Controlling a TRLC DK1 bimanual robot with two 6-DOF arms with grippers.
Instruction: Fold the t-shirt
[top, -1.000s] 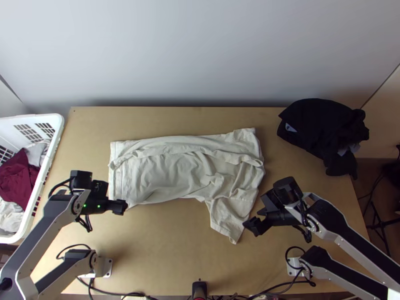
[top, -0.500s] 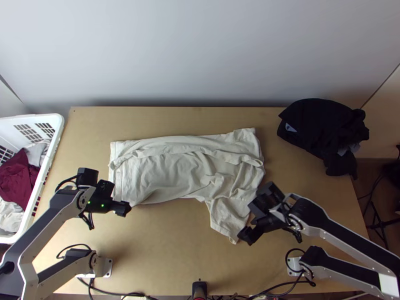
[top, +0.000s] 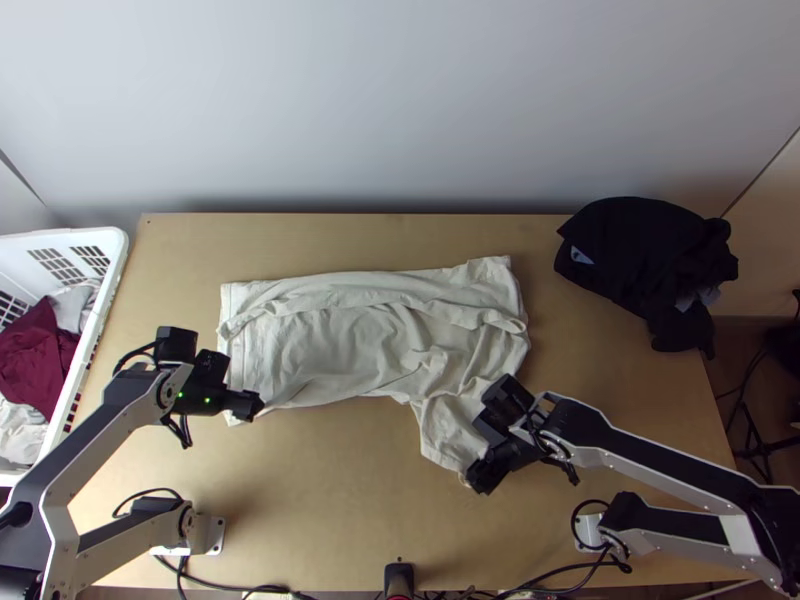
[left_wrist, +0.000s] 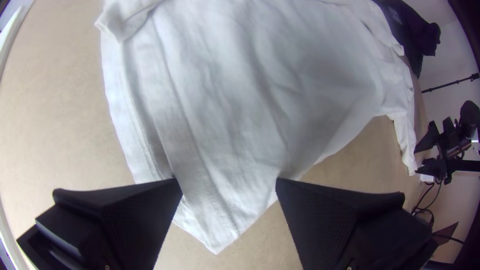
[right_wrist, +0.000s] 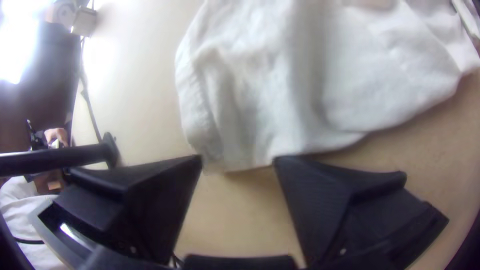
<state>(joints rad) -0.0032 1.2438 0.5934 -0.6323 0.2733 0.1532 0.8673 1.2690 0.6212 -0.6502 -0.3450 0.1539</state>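
The left pincer (top: 254, 405) stands wide at a corner of the creased t-shirt (top: 345, 350), the right pincer (top: 476, 478) less wide at its sleeve (top: 447, 432).

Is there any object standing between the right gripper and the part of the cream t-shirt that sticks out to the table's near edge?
Nothing visible stands in the way: the right gripper has its open fingers at that part of the t-shirt. The black garment lies at the far right, off this path.

High view facing down, close wrist views, shirt (top: 340, 350) in all
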